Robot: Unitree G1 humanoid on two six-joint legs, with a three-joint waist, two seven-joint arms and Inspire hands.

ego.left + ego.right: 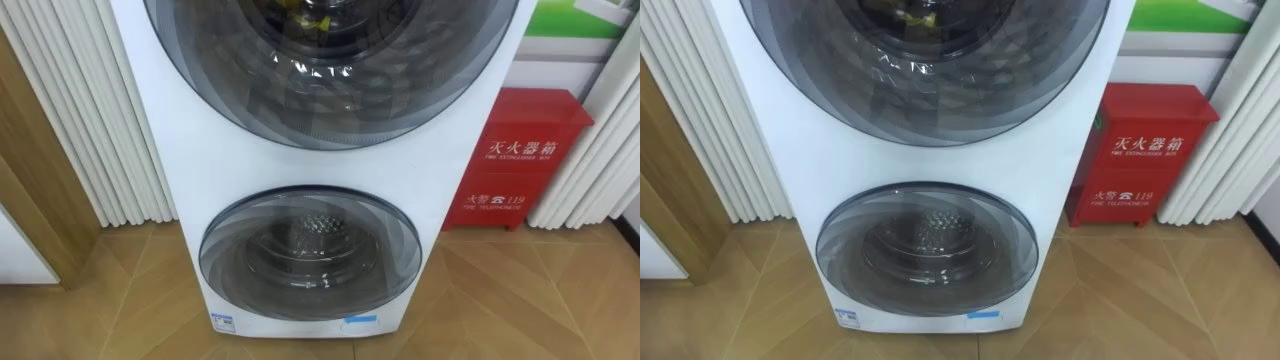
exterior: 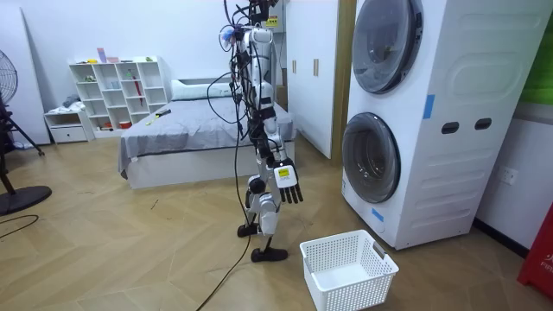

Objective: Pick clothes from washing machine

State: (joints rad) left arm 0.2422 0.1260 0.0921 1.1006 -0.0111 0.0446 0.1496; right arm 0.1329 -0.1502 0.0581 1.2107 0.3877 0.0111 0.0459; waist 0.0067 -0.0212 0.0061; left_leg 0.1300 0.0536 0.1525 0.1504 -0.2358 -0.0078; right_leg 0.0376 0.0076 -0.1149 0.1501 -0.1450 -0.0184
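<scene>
A white stacked washing machine [image 1: 440, 170] stands right in front of me, both round glass doors closed. Behind the upper door [image 1: 330, 80] something dark and yellow [image 1: 300, 15] lies in the drum. The lower door [image 1: 310, 250] shows a bare metal drum. In the room view I stand about a step from the machine [image 2: 432, 112], facing it. My right hand [image 2: 288, 183] hangs at my side with relaxed fingers, holding nothing. A white laundry basket [image 2: 348, 269] sits empty on the floor to my right.
A red fire cabinet [image 1: 525, 160] stands on the floor right of the machine. White pleated curtains [image 1: 100, 120] hang on its left. Behind me are a grey bed [image 2: 199, 130], a white shelf [image 2: 117, 86] and a standing fan [image 2: 9, 130].
</scene>
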